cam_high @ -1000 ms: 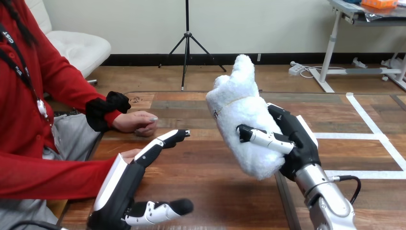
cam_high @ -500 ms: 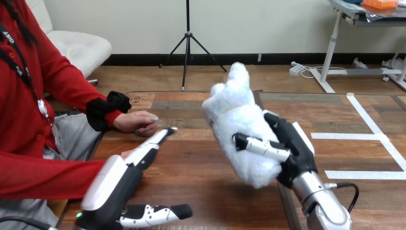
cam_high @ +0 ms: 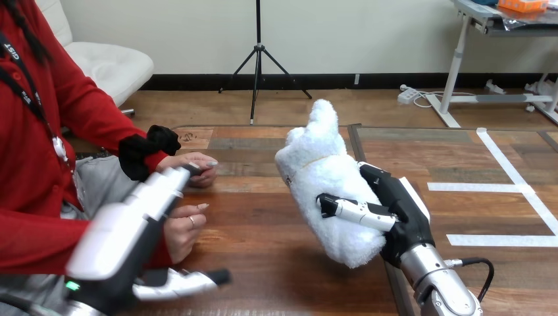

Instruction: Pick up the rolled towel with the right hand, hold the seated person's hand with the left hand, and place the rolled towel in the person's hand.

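We find the right hand (cam_high: 403, 212) curled round the rolled towel (cam_high: 321, 176), above the table (cam_high: 263, 224). Left of the towel, the left hand (cam_high: 125, 230), fingers straight, lies over the person's lower hand (cam_high: 181, 232).

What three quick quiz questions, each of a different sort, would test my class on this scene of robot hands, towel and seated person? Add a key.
1. True or false: the right robot hand has its fingers curled round the rolled towel.
2. Where is the rolled towel? A) held up above the table B) lying flat on it C) resting in someone's palm.
3. Fill the gap: the left robot hand, close by the person's nearer hand, has its fingers ___ (straight or curled).
Key: 1 true; 2 A; 3 straight.
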Motion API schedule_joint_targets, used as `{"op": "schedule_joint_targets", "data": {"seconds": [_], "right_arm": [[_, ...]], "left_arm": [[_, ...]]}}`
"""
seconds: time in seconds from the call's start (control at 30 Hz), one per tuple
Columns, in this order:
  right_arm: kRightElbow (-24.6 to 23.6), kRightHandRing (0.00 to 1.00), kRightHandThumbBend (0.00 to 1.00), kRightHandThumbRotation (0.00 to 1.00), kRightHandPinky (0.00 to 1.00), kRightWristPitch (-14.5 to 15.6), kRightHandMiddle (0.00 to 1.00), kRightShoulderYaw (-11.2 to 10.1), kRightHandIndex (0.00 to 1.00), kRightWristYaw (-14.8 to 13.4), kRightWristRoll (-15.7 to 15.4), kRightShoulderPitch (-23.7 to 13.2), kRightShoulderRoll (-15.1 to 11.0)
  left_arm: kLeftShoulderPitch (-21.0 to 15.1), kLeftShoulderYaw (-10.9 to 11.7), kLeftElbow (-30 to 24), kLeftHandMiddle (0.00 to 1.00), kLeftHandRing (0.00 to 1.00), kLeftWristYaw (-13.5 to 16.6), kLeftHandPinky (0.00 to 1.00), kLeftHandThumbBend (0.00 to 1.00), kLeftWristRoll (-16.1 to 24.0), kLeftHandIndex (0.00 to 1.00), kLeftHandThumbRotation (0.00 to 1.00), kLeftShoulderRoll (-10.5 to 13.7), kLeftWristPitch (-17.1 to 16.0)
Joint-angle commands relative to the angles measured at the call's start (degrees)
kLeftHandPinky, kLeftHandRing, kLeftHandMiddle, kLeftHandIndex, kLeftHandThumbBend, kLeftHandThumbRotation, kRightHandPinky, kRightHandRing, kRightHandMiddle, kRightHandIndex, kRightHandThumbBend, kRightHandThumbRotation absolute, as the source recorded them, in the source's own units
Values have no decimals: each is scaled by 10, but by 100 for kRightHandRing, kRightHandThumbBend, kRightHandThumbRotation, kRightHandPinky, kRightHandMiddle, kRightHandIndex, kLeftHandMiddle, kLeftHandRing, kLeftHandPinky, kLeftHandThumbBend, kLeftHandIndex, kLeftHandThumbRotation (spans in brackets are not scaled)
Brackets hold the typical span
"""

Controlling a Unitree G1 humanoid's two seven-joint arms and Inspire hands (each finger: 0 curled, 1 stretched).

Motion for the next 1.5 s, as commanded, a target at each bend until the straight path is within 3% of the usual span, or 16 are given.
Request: {"op": "schedule_joint_targets", "data": {"seconds": [0.0,0.17,0.27,0.67,0.77,1.27,1.37,1.47], "right_arm": [[-57,2,32,0,0,-27,5,1,3,-5,6,-32,7],[-70,2,32,0,0,-22,5,6,4,-17,-5,-26,4],[-65,2,31,0,0,-32,4,4,3,-3,7,-27,5],[-69,2,30,0,0,-56,4,6,3,6,4,-20,-2],[-77,2,30,0,0,-42,4,5,3,2,6,-17,-1],[-112,1,29,0,0,-40,4,7,2,-3,2,-3,-3],[-127,1,30,0,0,-28,4,9,2,-13,-3,2,-4],[-132,1,29,0,0,-35,3,10,1,-3,3,5,-5]], "left_arm": [[-30,4,-38,100,99,30,96,100,10,100,68,35,20],[-30,-4,-38,100,99,32,95,100,2,100,66,55,35],[-34,-7,-28,100,98,41,94,100,-6,100,64,63,34],[-42,-12,-16,100,98,47,93,100,-5,100,59,97,50],[-45,-13,-10,100,98,39,94,100,-13,100,58,103,53],[-66,-27,21,100,98,16,93,100,-31,100,56,127,66],[-71,-32,30,100,97,6,92,100,-38,100,57,133,66],[-78,-40,42,100,97,11,92,100,-30,100,57,138,69]]}}
